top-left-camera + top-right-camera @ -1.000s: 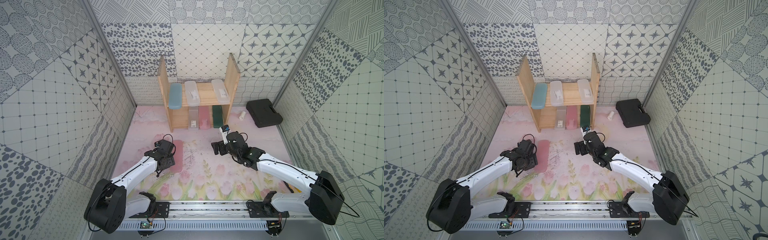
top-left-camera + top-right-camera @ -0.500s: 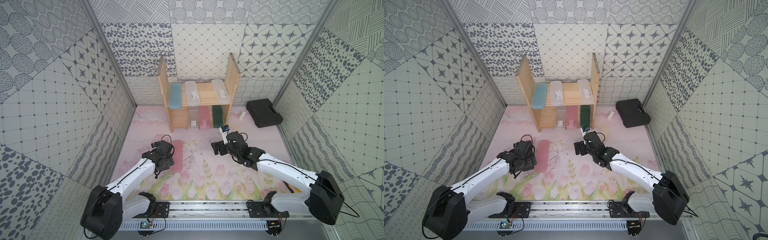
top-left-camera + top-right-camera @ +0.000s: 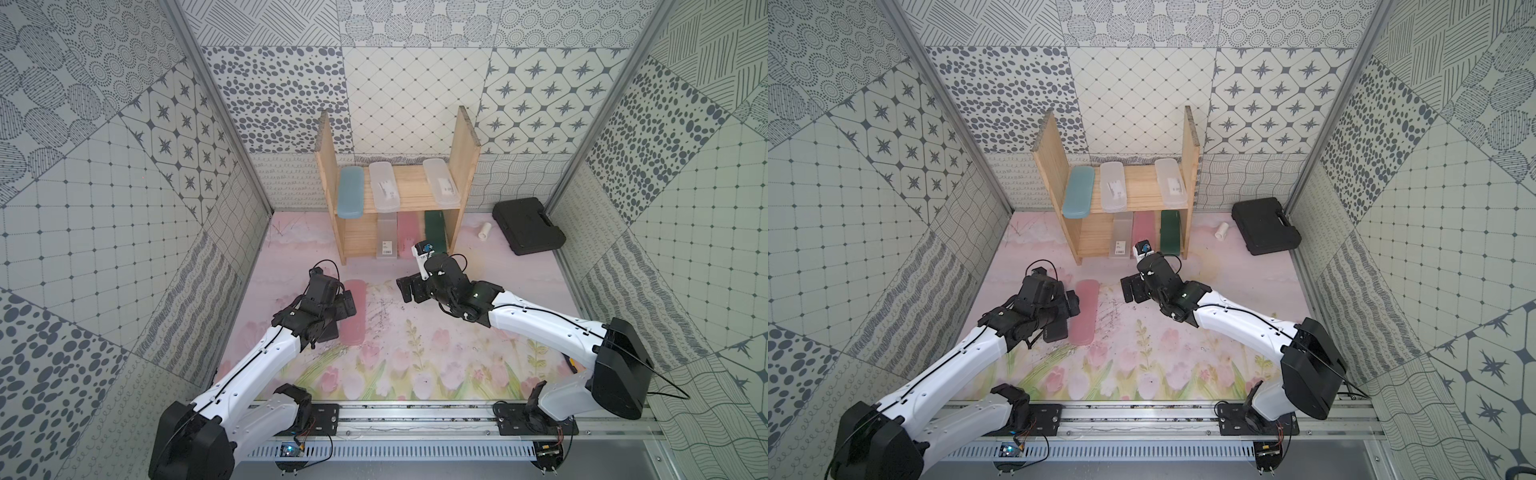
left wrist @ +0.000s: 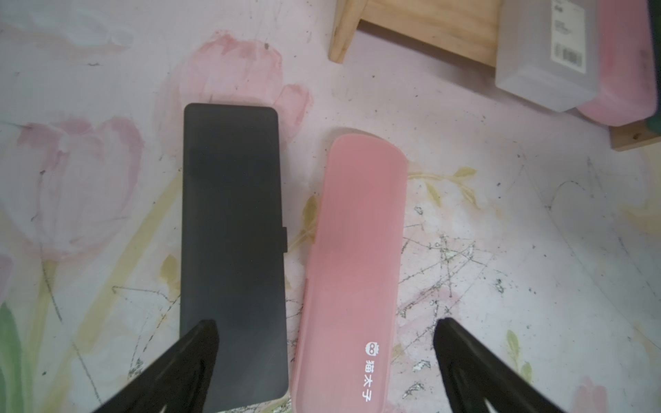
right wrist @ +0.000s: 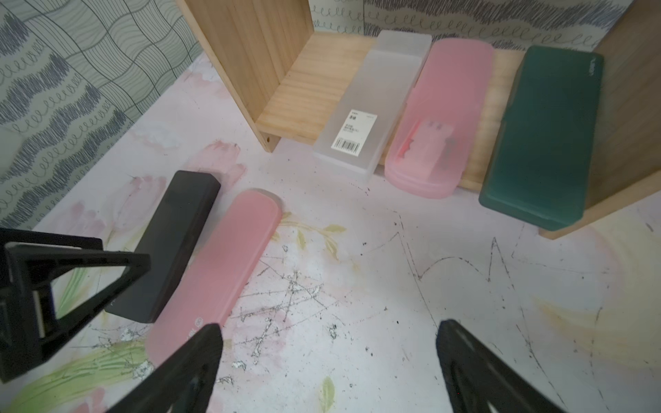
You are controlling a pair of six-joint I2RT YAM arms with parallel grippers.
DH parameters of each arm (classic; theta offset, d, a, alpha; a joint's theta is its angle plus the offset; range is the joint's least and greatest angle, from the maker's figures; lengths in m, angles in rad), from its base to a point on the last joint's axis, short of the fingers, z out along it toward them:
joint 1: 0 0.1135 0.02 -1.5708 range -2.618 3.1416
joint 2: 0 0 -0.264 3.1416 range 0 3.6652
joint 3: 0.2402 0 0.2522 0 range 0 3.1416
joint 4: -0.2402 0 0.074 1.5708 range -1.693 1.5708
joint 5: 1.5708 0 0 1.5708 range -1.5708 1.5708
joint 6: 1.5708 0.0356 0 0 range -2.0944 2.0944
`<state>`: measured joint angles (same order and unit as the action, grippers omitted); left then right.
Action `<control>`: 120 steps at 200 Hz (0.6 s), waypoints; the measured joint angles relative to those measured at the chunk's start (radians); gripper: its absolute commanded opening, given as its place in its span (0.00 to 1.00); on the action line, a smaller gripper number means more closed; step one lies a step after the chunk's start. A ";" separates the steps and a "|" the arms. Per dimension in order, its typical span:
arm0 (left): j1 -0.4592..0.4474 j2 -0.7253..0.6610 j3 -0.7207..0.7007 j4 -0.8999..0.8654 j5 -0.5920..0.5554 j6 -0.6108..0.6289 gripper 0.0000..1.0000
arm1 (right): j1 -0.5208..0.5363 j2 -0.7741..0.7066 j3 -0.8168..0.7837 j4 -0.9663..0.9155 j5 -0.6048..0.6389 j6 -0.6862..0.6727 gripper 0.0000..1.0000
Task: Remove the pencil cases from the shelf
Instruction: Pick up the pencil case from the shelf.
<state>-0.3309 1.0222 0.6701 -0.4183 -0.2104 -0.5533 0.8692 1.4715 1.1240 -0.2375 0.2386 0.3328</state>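
The pine shelf (image 3: pixel 463 153) stands at the back. A blue pencil case (image 3: pixel 350 193) and two frosted ones (image 3: pixel 384 187) (image 3: pixel 440 183) lie on its upper board. The lower board holds a labelled frosted case (image 5: pixel 372 107), a pink one (image 5: pixel 440 118) and a dark green one (image 5: pixel 543 136). On the mat a black case (image 4: pixel 232 250) and a pink case (image 4: pixel 354 268) lie side by side. My left gripper (image 4: pixel 325 329) hovers open just above their near ends, holding nothing. My right gripper (image 5: pixel 327 332) is open over bare mat, facing the lower board.
A big black tool case (image 3: pixel 528 224) and a small white cylinder (image 3: pixel 484 230) lie right of the shelf. Patterned walls close in the left, right and back sides. The arms' rail (image 3: pixel 415 415) runs along the front edge.
My left gripper has opened a little wider, and the pink case still lies on the mat beside the black one. The right arm has moved left and risen a little.
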 measured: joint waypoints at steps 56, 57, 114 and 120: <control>0.000 -0.113 -0.142 0.199 0.099 0.056 0.99 | -0.001 0.039 0.297 -0.071 0.079 -0.024 0.98; 0.000 -0.116 -0.144 0.201 0.101 0.056 0.99 | -0.001 0.041 0.301 -0.071 0.080 -0.024 0.98; 0.000 -0.184 -0.222 0.324 0.154 0.071 0.99 | -0.012 0.285 0.653 -0.150 0.119 -0.085 0.98; 0.000 -0.184 -0.222 0.327 0.158 0.073 0.99 | -0.013 0.316 0.691 -0.158 0.125 -0.092 0.98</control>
<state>-0.3313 0.8383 0.4477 -0.0910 -0.0528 -0.4801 0.8558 1.7874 1.8153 -0.3954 0.3637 0.2405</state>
